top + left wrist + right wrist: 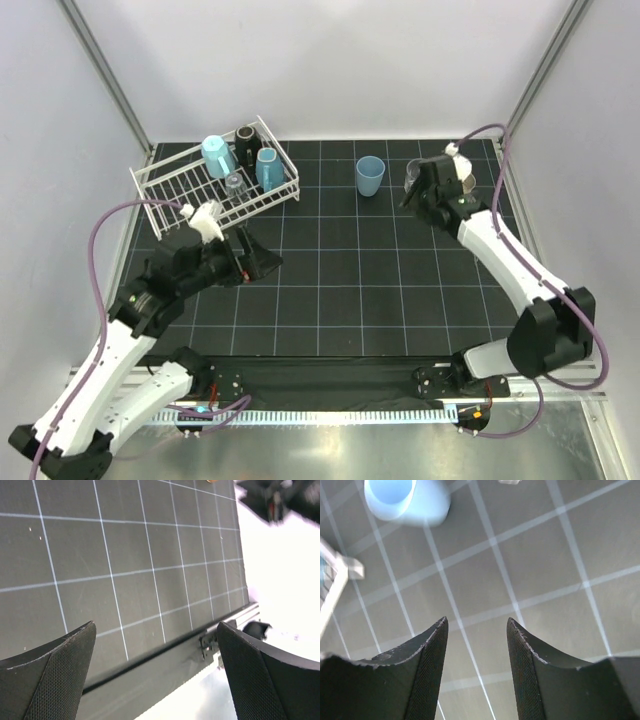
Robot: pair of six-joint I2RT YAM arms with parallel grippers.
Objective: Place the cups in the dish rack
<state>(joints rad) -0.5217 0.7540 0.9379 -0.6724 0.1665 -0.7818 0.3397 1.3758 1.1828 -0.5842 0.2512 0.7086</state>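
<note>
Facing the light blue tumbler (pixel 405 500) at upper left, right pincer (pixel 477 622) sits half-open, empty, seemingly lining up; left pincer (pixel 156 625) gapes wide, empty.

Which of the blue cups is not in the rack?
The tumbler: it stands upright on the mat, to the right of the rack. The left blue mug and right blue mug sit inside the rack.
</note>
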